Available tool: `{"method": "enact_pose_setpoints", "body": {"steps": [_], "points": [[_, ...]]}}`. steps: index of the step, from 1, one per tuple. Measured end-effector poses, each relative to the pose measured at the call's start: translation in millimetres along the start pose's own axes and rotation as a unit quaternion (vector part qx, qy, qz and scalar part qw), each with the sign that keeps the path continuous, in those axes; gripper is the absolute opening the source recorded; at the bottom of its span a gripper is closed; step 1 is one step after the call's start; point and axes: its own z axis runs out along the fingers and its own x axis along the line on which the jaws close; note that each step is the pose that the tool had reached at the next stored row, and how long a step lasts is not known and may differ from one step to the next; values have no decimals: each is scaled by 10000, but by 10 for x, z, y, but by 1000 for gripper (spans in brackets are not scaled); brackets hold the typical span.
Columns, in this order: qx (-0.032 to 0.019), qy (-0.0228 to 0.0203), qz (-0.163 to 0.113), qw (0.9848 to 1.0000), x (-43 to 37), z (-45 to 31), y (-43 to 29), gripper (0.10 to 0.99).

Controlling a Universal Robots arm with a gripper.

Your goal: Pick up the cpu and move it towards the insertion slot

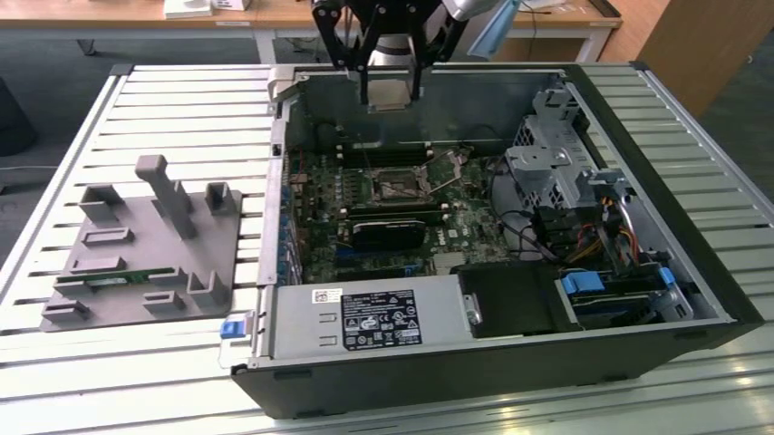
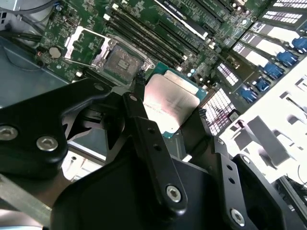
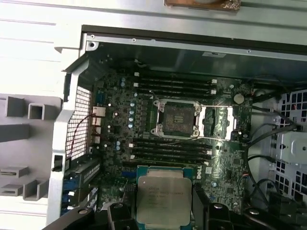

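Observation:
The cpu (image 1: pixel 390 93) is a small square chip with a silver-grey face, and it hangs in the air above the far part of the open computer case. My gripper (image 1: pixel 390 98) is shut on it, one black finger on each side. Both wrist views show the chip between the fingers, cpu (image 2: pixel 171 102) and cpu (image 3: pixel 163 201). The insertion slot (image 1: pixel 396 188) is a square socket with a silver frame and dark centre on the green motherboard, below and nearer than the chip. The wrist views see the same slot (image 3: pixel 176 118), slot (image 2: pixel 121 63) with its retaining frame swung open beside it.
The open case (image 1: pixel 484 227) lies on a slatted metal table (image 1: pixel 181 109). Memory slots (image 3: pixel 175 86) flank the socket, and a black card (image 1: pixel 390 232) sits nearer. Cables and a drive cage (image 1: pixel 556 172) fill the exterior view's right. A grey tray (image 1: pixel 145 249) with a green memory stick (image 1: pixel 121 280) lies at the left.

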Motion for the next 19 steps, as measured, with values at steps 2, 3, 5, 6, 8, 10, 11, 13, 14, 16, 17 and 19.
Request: {"method": "enact_pose_setpoints", "body": {"steps": [2, 3, 5, 6, 8, 10, 11, 13, 14, 16, 17, 19], "points": [[1, 0, 1, 10000, -13, 2, 20, 549], [1, 1, 1, 10000, -19, 3, 27, 549], [0, 0, 1, 10000, -33, 6, 48, 549], [0, 0, 1, 10000, -38, 7, 57, 549], [0, 0, 1, 10000, -45, 10, 75, 549], [0, 1, 1, 10000, -50, 13, 93, 549], [0, 0, 2, 10000, -53, 15, 103, 549], [0, 0, 3, 10000, -56, 18, 127, 549], [0, 0, 2, 10000, -59, 20, 146, 549], [0, 0, 2, 10000, -68, 25, 197, 549], [1, 0, 3, 10000, -73, 28, 225, 549], [0, 0, 3, 10000, -81, 35, 281, 549]]}}
